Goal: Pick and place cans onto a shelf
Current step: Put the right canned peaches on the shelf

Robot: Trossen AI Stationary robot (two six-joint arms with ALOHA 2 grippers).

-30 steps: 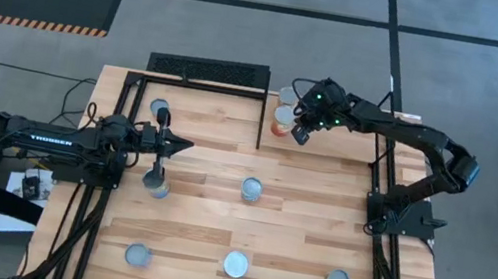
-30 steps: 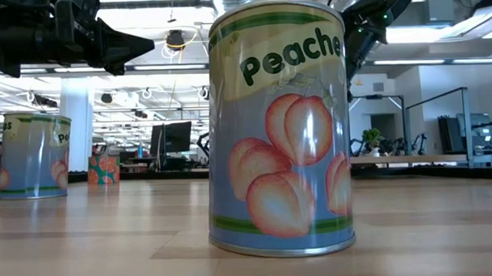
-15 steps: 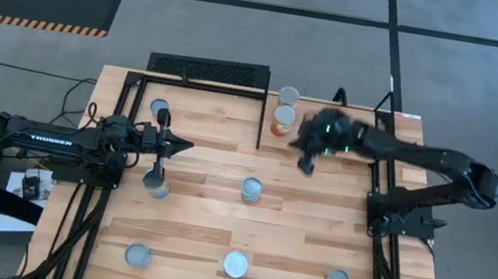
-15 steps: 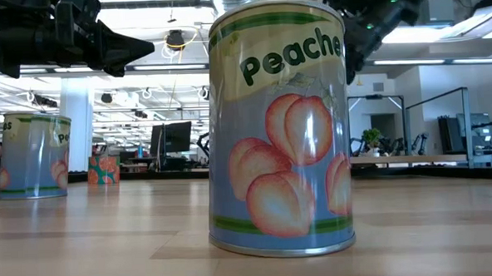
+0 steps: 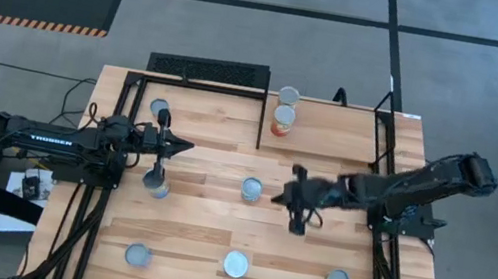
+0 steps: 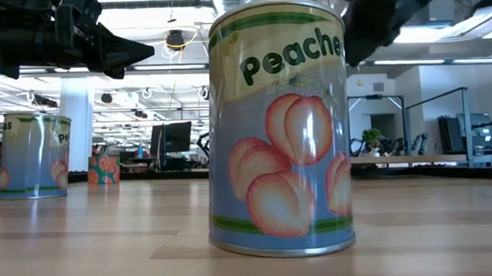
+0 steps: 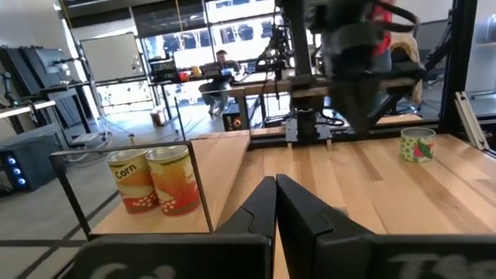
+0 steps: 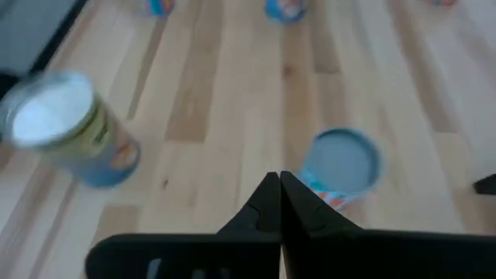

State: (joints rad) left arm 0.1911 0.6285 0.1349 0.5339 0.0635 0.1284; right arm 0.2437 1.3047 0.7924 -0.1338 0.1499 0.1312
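Several cans with silver lids stand upright on the wooden table: one in the middle (image 5: 252, 190), one by my left arm (image 5: 157, 184), one at the far left (image 5: 160, 107), and three along the near edge (image 5: 236, 264). Two orange-labelled cans (image 5: 284, 113) stand at the far edge beside the black shelf frame (image 5: 208, 72); they also show in the left wrist view (image 7: 153, 180). My left gripper (image 5: 185, 146) is shut and empty above the table's left side. My right gripper (image 5: 296, 208) is shut and empty, in the air just right of the middle can.
The low view is filled by a peach can (image 6: 279, 128), with another (image 6: 35, 155) farther left. Black frame rails run along the table's left and right sides (image 5: 387, 163). Bare wood lies between the middle can and the near row.
My right gripper has swung away from the two orange cans at the far edge, going toward the table's near edge and a little left, and now hangs beside the middle can. The two cans stay where they stood.
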